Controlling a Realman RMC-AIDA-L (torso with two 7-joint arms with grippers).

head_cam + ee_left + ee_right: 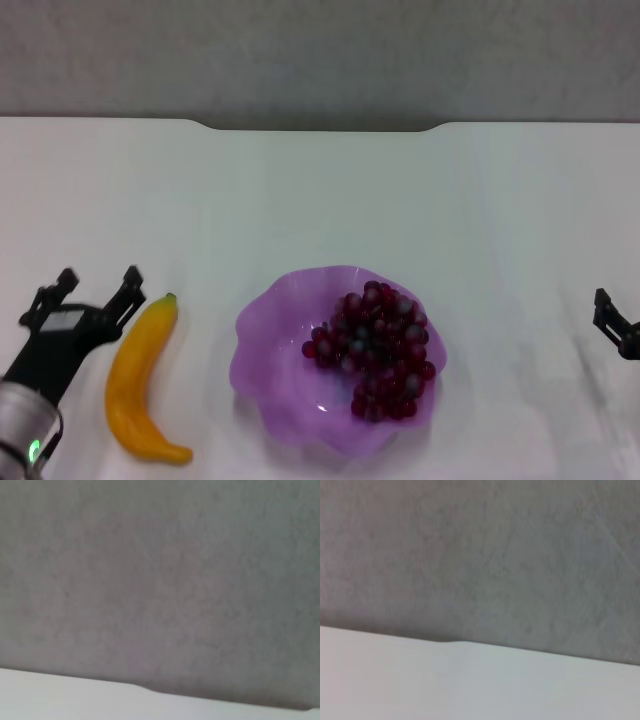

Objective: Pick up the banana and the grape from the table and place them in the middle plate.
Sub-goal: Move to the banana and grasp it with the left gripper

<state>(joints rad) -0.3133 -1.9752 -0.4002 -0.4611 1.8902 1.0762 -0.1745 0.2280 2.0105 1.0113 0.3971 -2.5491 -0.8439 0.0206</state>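
Note:
The banana (140, 380) lies on the white table (320, 200) to the left of the middle plate (275, 375), its green stem tip pointing away from me. The grape bunch (375, 348) lies inside the purple plate, on its right half. My left gripper (98, 287) is open and empty, just left of the banana's stem end, its right finger close to the tip. My right gripper (612, 325) shows only in part at the right edge, well clear of the plate. Both wrist views show only the table's far edge (470, 680) and the grey wall (160, 580).
The table's notched far edge (320, 127) runs along the back below a grey wall. Bare white tabletop lies behind and to the right of the plate.

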